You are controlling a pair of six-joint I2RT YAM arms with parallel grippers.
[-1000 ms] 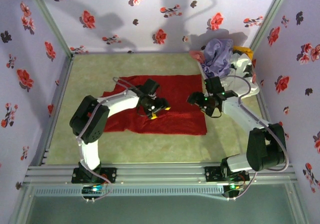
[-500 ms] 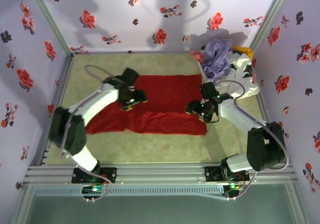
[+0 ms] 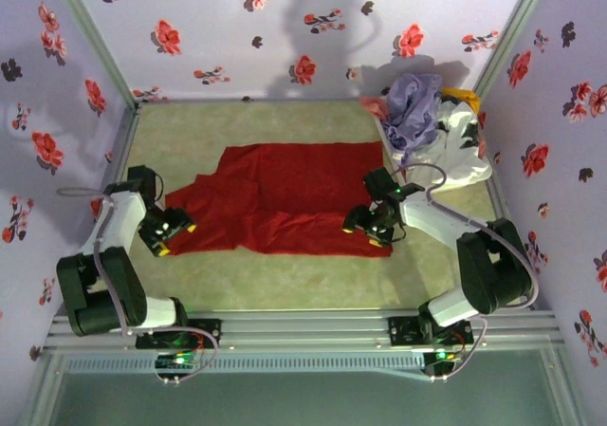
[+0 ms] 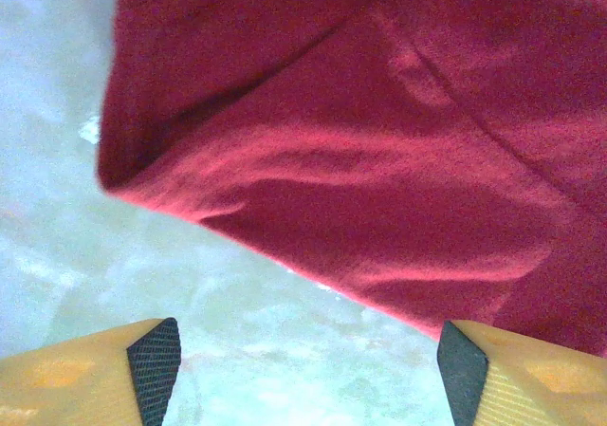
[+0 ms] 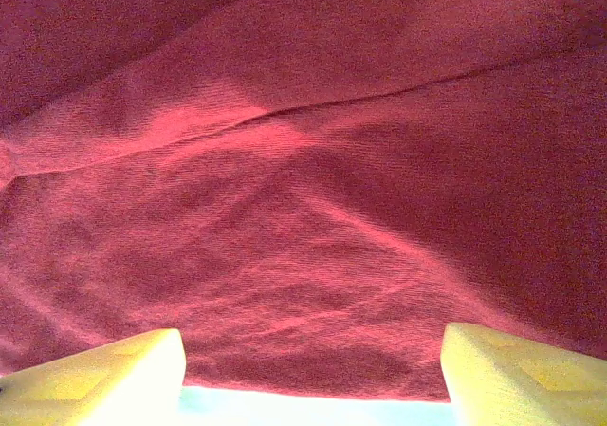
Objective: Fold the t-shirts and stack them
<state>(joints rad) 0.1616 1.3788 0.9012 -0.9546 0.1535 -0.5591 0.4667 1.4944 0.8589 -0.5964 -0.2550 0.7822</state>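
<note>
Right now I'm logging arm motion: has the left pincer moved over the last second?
Yes. The left pincer went left, from mid red t-shirt toward the left wall.

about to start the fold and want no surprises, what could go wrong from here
The left gripper hangs open over bare table, just short of the red t-shirt; closing there could miss the cloth. The shirt's left side lies bunched and creased, so folding now could lock wrinkles in.
</note>
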